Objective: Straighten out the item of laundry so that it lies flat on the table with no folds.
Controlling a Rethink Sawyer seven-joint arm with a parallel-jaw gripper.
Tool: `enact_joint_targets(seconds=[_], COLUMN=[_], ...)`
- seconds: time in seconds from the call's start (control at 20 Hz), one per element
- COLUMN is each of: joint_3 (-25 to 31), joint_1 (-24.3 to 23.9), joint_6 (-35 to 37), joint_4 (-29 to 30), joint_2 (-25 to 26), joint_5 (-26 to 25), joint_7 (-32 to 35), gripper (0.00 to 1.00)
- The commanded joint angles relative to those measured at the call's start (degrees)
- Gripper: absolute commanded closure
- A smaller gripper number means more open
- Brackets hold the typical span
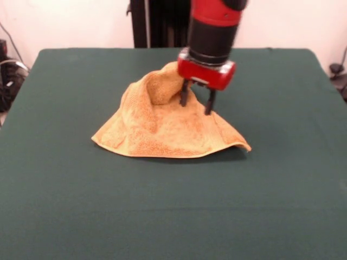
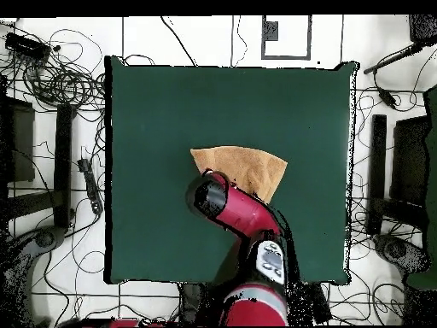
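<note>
Towel (image 1: 162, 127) bunched on table (image 1: 173, 216); gripper (image 1: 196, 103) fingers apart, gripping nothing

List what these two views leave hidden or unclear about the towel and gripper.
- Overhead view: the gripper is hidden under the arm, which also covers the towel's near part.
- Front view: the towel's far side is hidden behind its raised fold.
- Both views: the towel's underside doesn't show.
</note>
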Motion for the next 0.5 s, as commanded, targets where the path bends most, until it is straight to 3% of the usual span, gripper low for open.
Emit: enact_joint_targets(seconds=[0.05,0.5], joint_3=[10.81,12.13], joint_1=[-7.96,-13.85], joint_6=[-5.27,-0.57], joint_4=[7.42,8.12], joint_2=[3.95,2.89], joint_5=[-6.59,-10.87], joint_7=[4.86,6.03], gripper=[0.00,0.00])
